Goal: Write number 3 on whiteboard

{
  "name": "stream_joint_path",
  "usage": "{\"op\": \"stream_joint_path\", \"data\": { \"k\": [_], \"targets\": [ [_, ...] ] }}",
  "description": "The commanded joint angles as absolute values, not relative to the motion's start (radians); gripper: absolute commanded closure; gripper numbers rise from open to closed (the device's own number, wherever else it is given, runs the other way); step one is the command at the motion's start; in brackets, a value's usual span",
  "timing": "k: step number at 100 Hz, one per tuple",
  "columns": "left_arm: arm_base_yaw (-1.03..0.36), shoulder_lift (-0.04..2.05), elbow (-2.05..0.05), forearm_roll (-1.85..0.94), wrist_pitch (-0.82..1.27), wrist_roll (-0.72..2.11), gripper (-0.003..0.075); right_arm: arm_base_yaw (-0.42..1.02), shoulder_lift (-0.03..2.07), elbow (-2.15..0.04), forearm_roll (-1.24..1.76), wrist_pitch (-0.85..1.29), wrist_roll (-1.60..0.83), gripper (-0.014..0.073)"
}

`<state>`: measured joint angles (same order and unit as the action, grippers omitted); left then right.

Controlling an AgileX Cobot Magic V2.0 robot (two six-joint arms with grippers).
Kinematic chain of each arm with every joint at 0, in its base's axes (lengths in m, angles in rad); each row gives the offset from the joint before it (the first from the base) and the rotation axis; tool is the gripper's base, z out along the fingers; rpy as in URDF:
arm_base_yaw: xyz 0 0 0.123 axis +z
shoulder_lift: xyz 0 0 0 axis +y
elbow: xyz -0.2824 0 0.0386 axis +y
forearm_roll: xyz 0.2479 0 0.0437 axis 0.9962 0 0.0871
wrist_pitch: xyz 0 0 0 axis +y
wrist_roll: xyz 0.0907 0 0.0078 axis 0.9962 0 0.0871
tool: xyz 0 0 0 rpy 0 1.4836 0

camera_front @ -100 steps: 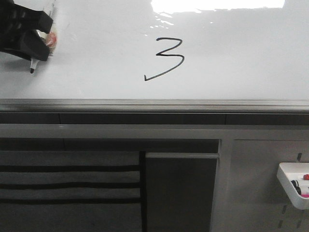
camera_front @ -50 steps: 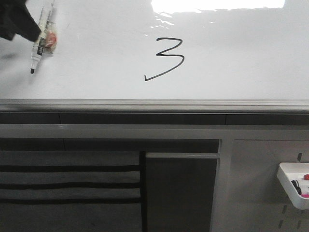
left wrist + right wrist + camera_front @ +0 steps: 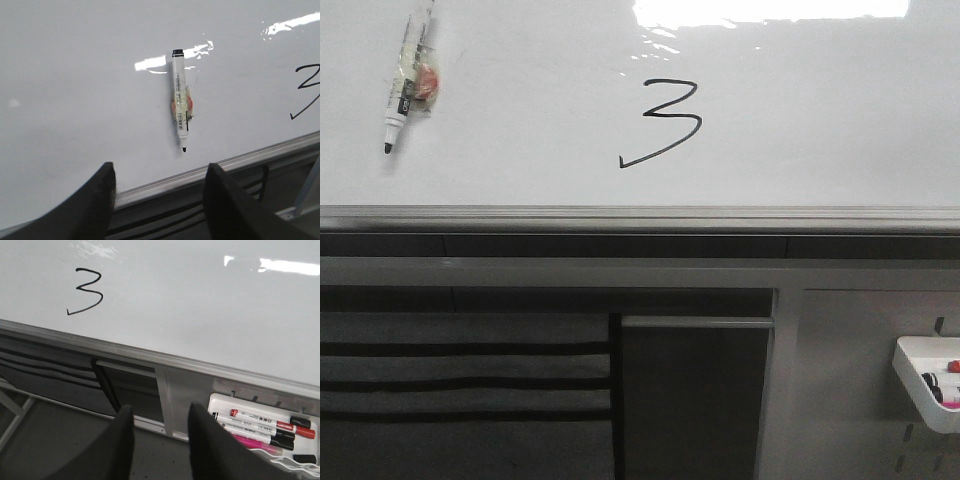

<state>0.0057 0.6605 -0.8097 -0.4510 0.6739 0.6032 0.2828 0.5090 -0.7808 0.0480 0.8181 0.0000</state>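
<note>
A black hand-drawn number 3 with a long tail to the lower left stands on the glossy whiteboard; it also shows in the right wrist view and partly in the left wrist view. A white marker with an orange tag lies uncapped on the board at the far left, tip towards the board's edge, seen too in the left wrist view. My left gripper is open and empty, drawn back over the board's grey edge strip. My right gripper is open and empty, off the board.
The grey metal edge strip runs along the board's near side, with dark panels below it. A small white tray holding several markers hangs at the lower right, beside my right fingers; its corner shows in the front view.
My left gripper let go of the marker and withdrew out of the front view to the left. The marker stays lying on the board.
</note>
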Motion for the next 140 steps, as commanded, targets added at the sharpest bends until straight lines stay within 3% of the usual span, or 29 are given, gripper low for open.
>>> {"op": "stream_joint_path", "data": {
  "k": [1,14,31,111,140],
  "targets": [
    [0.0,0.577,-0.756,-0.475,0.541,0.593,0.0378,0.274,0.458,-0.779,0.036,0.724,0.0,0.0519],
    [-0.028,0.491,-0.65,-0.477,0.484,0.593,0.0509,0.274,0.396,-0.744,0.036,0.728,0.0,0.0664],
    [-0.058,0.449,-0.576,-0.477,0.436,0.593,0.0741,0.274,0.375,-0.735,0.036,0.746,0.0,0.0668],
    [-0.076,0.449,-0.564,-0.506,0.42,0.593,0.0738,0.274,0.375,-0.735,0.036,0.744,0.0,0.0668],
    [-0.086,0.243,-0.461,-0.445,0.351,0.602,0.0738,0.274,0.375,-0.735,0.036,0.744,0.0,0.0668]
  ]
}}
